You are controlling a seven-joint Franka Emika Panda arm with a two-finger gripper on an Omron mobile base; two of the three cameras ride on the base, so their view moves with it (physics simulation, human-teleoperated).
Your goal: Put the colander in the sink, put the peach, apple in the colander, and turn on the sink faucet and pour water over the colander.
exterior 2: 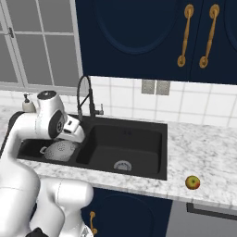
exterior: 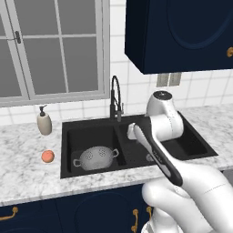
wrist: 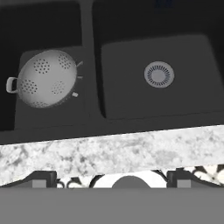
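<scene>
The silver perforated colander (exterior: 96,158) (wrist: 46,78) sits in the left basin of the black sink (exterior: 66,150) (exterior 2: 155,139); in the right base view the colander (exterior 2: 60,150) is partly hidden by my arm. On the counter left of the sink lies the orange-pink peach (exterior: 48,156). The yellow-green apple (exterior 2: 192,182) rests on the counter right of the sink. The black gooseneck faucet (exterior: 114,96) (exterior 2: 85,99) stands behind the divider, with no stream showing. My gripper (wrist: 111,179) hovers above the sink's front edge, open and holding nothing, its fingertips (wrist: 43,179) far apart.
A beige soap dispenser (exterior: 44,121) stands at the back left. The right basin has a round silver drain (wrist: 159,74) (exterior 2: 122,165). A dark blue wall cabinet (exterior: 182,32) hangs above the sink's right side. A window (exterior: 50,45) is behind the counter.
</scene>
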